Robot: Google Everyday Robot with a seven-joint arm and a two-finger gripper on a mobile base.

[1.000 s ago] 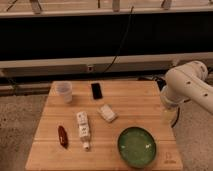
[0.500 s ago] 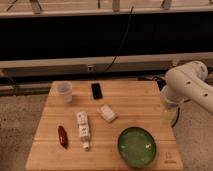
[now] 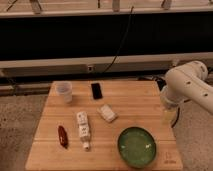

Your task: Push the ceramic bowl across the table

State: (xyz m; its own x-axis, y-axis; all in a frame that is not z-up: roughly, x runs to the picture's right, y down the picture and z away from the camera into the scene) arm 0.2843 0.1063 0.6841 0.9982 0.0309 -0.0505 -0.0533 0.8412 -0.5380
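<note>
The green ceramic bowl sits near the front right corner of the wooden table, next to the small logo. My white arm comes in from the right. Its gripper hangs just off the table's right edge, above and to the right of the bowl and not touching it.
A translucent plastic cup stands at the back left. A black phone-like slab lies at the back middle, a small white packet in the centre, a white bottle and a red item at front left. A dark wall runs behind.
</note>
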